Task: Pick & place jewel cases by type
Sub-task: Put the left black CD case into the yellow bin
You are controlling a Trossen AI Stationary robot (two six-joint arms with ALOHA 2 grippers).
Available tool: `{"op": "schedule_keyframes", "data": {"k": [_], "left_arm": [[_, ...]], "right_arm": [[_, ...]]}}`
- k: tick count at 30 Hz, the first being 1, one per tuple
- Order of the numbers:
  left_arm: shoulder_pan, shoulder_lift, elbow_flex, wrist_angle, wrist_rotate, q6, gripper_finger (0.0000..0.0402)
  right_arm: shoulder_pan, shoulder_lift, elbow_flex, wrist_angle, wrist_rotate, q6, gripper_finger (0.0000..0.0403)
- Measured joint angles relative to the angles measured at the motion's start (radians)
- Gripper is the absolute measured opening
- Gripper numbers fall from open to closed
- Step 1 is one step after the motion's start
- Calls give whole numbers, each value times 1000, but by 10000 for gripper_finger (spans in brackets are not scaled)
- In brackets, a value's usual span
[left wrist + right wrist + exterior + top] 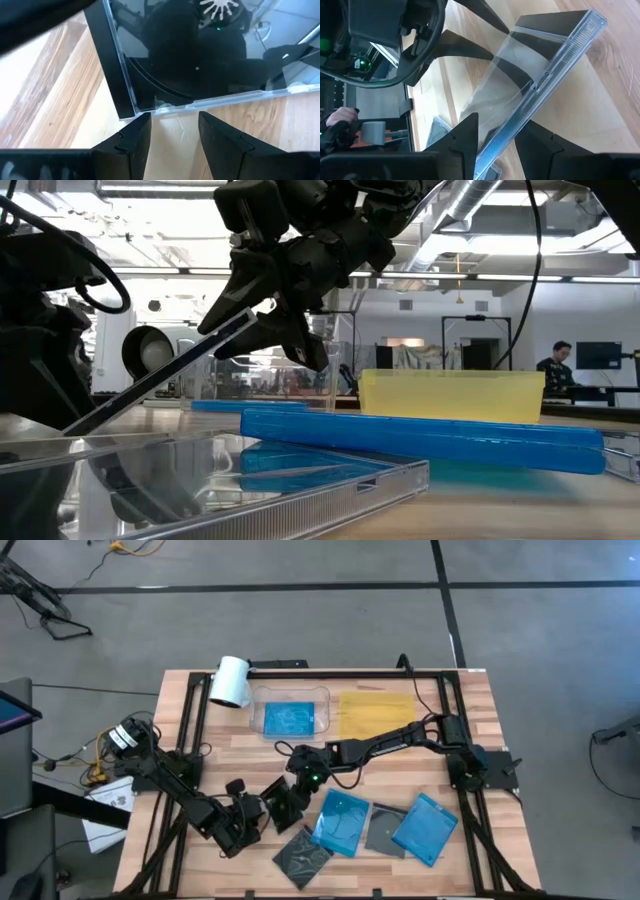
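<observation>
Pinched at its edge between the fingers of the right hand, the tilted grey-clear jewel case is judged stiff, slippery and brittle, while the left hand waits released just beside.

Bright translucent blue is seen on three cases, one in the clear tray. The grey-clear cases are dark inside. The flat tray is yellow; the tabletop is pale striped wood.

Wooden slat bench. Lying on it: clear tray, yellow tray, white roll at back; blue and grey jewel cases at front.
</observation>
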Motion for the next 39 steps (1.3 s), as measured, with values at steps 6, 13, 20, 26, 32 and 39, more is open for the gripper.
{"op": "schedule_keyframes", "data": {"k": [6, 13, 20, 26, 32, 39], "left_arm": [[0, 0, 0, 23, -21, 35, 160], [0, 0, 0, 27, -44, 36, 160], [0, 0, 1, 28, -50, 35, 160], [0, 0, 1, 29, -49, 35, 160], [0, 0, 1, 30, -45, 29, 160], [0, -1, 3, 30, -44, 25, 160]], "right_arm": [[0, 0, 0, -1, -4, 18, 114], [0, 0, 0, -1, -11, 18, 113], [0, 0, 0, -18, -15, -6, 112], [0, 0, 0, -17, -16, -28, 110], [0, 0, 0, -17, -15, -35, 95], [-1, -2, 0, -17, -14, -46, 77]]}}
